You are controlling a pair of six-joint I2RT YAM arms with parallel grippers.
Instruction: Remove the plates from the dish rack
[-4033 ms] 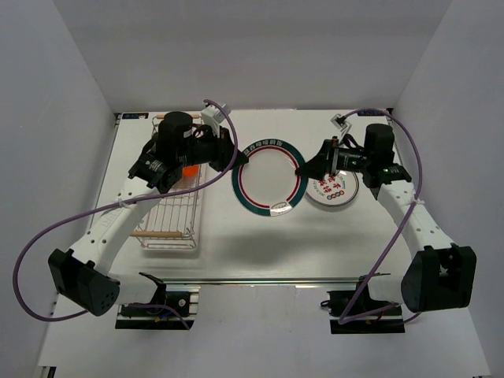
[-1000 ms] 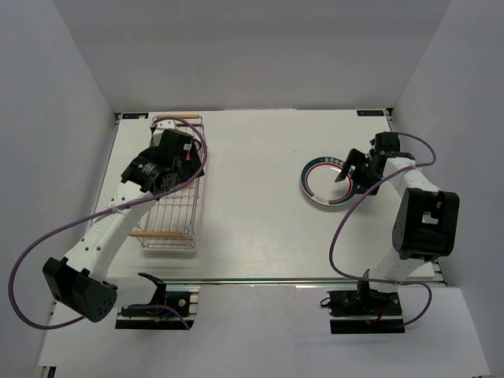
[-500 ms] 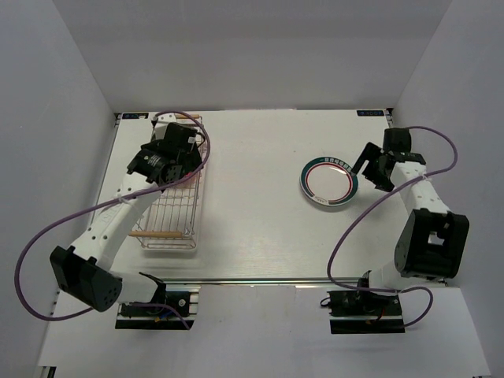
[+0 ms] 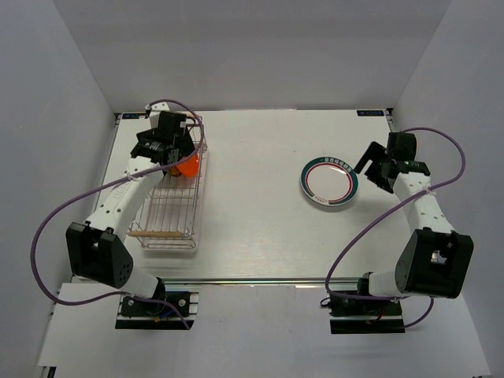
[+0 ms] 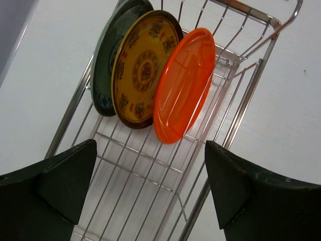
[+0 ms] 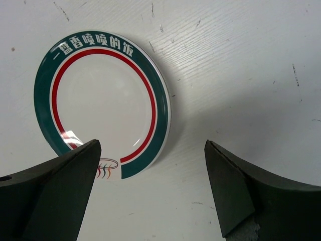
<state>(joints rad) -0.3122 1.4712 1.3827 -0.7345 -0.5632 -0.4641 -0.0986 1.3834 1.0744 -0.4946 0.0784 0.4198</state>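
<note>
Dish rack (image 4: 169,206) at the table's (image 4: 260,236) nine o'clock holds three upright plates (image 5: 143,70); a white plate (image 4: 328,181) lies unloaded at three o'clock. My left pincer (image 5: 150,173) gapes empty above the orange plate (image 5: 183,85), and my right pincer (image 6: 150,186) gapes empty beside the white plate. Next, I judge: nip the orange rim, lift clear.

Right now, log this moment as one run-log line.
left hand: open over rack | rack: three plates on edge | right hand: open by green-rimmed plate

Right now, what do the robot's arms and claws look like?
The left arm and right arm have white links with bulky black joint housings, and a loose purple cable loops alongside each. The left claw and right claw are matte black, each with two broad, wedge-shaped fingers.
</note>
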